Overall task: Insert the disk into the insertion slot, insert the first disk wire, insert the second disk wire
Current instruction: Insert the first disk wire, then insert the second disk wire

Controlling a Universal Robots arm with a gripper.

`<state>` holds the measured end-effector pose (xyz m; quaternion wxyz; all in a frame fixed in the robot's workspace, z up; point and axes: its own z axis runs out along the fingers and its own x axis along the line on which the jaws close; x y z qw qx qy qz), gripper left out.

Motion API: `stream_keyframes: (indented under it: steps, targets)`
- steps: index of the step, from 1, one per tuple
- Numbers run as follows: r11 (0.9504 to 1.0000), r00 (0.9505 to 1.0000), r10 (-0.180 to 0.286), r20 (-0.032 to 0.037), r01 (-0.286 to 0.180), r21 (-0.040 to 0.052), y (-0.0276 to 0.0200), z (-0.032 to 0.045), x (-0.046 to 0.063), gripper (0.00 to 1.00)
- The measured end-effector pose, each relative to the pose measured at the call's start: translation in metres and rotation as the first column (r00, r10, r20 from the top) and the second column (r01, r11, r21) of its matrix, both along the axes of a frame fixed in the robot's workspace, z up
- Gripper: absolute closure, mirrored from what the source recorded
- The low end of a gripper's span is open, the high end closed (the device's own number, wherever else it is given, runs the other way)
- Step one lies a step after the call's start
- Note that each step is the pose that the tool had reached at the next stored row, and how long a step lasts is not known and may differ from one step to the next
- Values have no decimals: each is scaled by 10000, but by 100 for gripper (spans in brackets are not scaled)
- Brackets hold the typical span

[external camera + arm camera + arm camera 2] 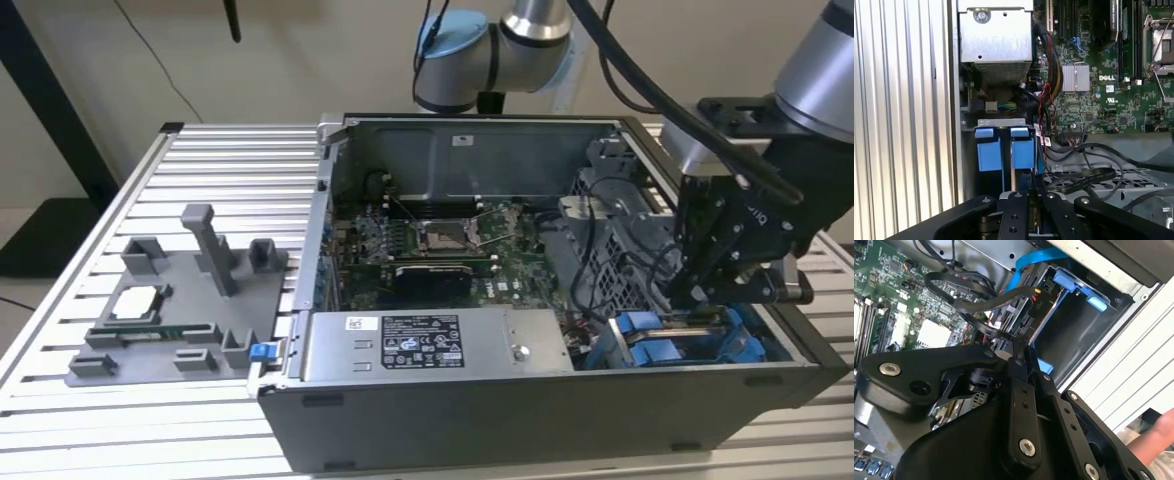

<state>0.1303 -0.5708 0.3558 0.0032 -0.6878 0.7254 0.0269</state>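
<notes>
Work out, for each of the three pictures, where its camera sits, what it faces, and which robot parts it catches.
Exterior view: off the arm, above the slatted table, facing the open computer case; shows the arm and gripper.
First wrist view: on the arm, facing the blue disk carriers and motherboard; gripper in foreground.
Second wrist view: on the arm, facing the drive bay; gripper linkage in foreground.
All three share the blue carriers.

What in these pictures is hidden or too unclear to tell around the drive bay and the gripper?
- Gripper, exterior view: its tip is in view, but any contact with the blue carriers is unclear.
- Disk, first wrist view: the carriers show, the drive body behind them is hidden.
- Cable ends, second wrist view: covered by the gripper body.
</notes>
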Motion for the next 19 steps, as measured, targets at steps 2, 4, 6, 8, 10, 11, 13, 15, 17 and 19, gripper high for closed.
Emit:
stream_keyframes:
  steps: [2,4,6,8,10,11,13,15,17,19]
  targets:
    - [9999,9999,118,32,-118,0,-1,-23,0,100]
    - [9996,9995,294,86,-294,-3,-1,-38,-1,100]
    - [9991,9989,428,195,-428,-4,-1,-50,-1,100]
    - [9991,9987,435,265,-435,-4,-1,-60,0,100]
    - [9990,9987,436,266,-436,-6,-1,-60,0,100]
    - [9990,9987,436,269,-436,-4,-1,-64,0,100]
    - [9991,9985,432,344,-433,5,-2,-84,-2,100]
    - [9991,9981,434,441,-435,12,-1,-103,-1,100]
    - [9990,9977,434,512,-436,22,-1,-114,0,100]
    - [9990,9976,434,544,-436,29,-1,-118,0,100]
